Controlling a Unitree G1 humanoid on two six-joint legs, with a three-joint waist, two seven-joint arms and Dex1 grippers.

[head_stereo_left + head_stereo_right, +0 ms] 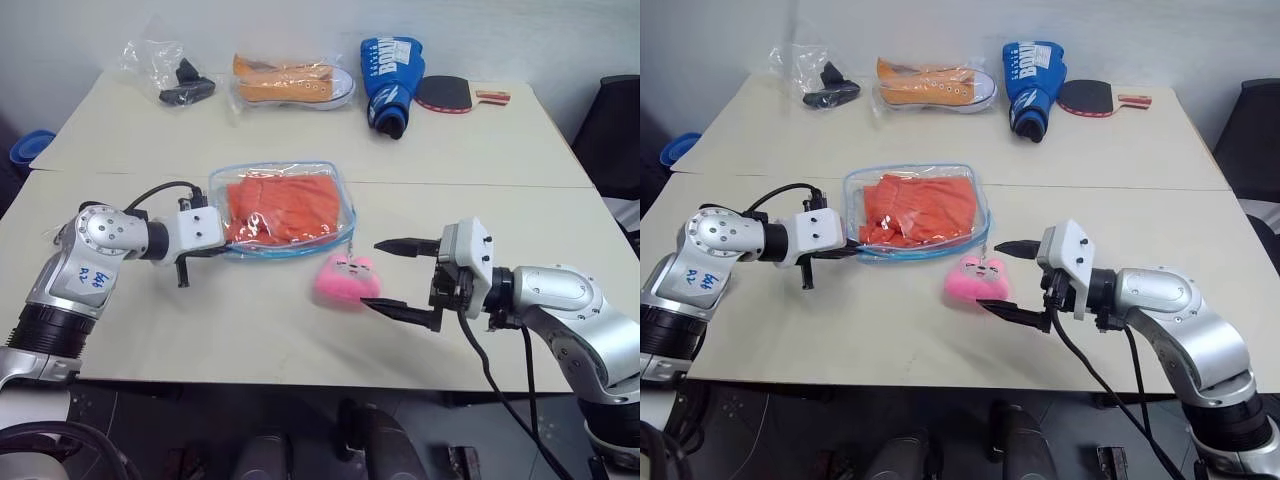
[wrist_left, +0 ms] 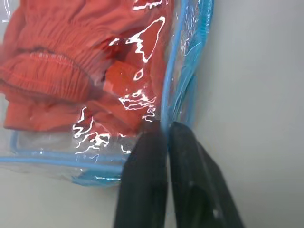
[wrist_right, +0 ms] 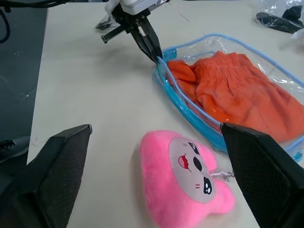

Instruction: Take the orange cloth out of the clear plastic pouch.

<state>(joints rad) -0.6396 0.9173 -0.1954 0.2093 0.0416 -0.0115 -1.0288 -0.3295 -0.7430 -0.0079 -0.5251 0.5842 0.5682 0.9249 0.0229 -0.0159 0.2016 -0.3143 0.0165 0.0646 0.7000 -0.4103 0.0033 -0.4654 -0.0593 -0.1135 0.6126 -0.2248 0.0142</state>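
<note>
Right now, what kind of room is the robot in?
Probably a lab or test room: a plain table laid out with unrelated items, a sneaker, a boxing glove, a paddle, and a pouch holding an orange cloth.

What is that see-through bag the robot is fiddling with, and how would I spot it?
On the near half of the pale table, in the middle, lies the clear plastic pouch with the orange cloth inside; the left hand pinches its edge. Unlike the clear wrappers at the far edge, it has light blue trim and a pink plush charm attached.
</note>
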